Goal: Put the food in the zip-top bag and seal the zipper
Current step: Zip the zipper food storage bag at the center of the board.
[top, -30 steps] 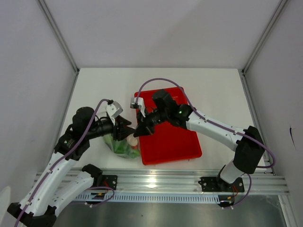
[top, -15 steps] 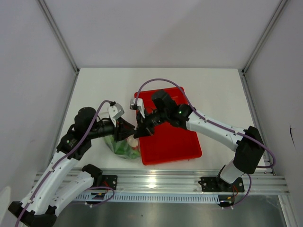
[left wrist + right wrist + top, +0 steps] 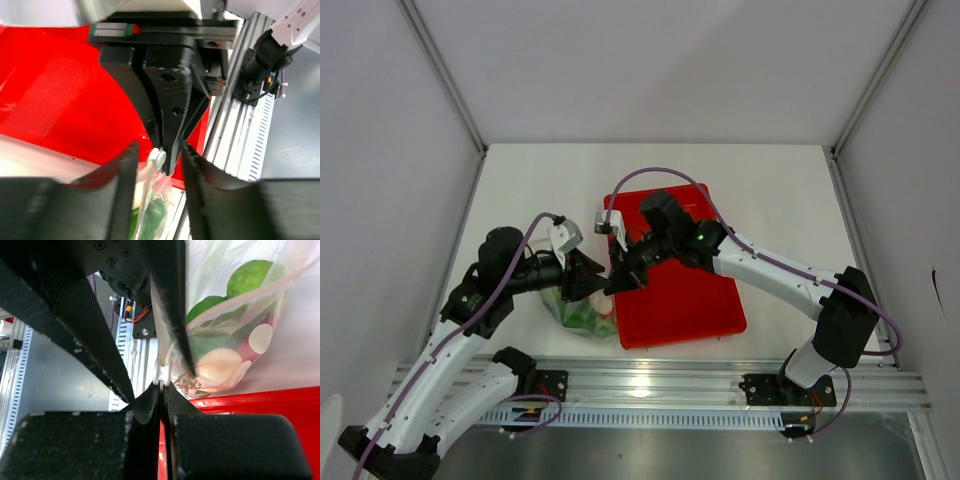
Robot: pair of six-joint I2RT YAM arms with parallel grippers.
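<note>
White tabletop (image 3: 520,180), pale grey panel walls (image 3: 660,60), aluminium corner posts (image 3: 445,75), slotted rail (image 3: 670,385) along near edge

A red tray (image 3: 692,303) lies, seemingly flat, on the white table (image 3: 535,180) by a metal rail (image 3: 720,386)

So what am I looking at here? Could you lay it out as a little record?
Bag: clear zip-top bag, lying by the red tray's left edge
Contents: toy food, green and pale pieces, inside the bag
Right end effector: shut on the zipper's white end
Left end effector: open, fingers either side of that spot
</note>
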